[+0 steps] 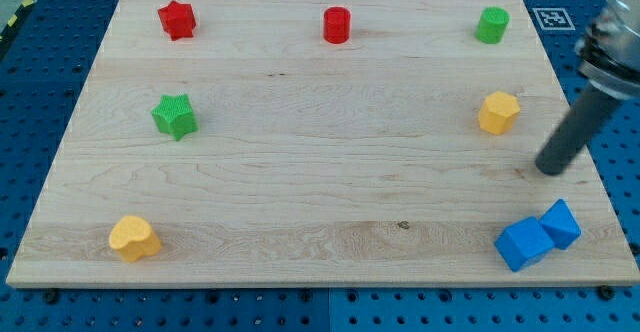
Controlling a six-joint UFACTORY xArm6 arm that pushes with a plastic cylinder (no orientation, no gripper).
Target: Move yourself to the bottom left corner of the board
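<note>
My tip (550, 169) moves over the wooden board (320, 192) near its right edge, below and to the right of the yellow hexagonal block (498, 112) and above the two blue blocks (538, 236) in the bottom right corner. The rod slants up to the view's right. A yellow heart-shaped block (134, 238) lies near the bottom left corner, far from my tip.
A red star block (176, 19) sits at the top left, a red cylinder (337, 25) at the top middle, a green cylinder (491, 25) at the top right, and a green star block (175, 116) at the left. A blue perforated table surrounds the board.
</note>
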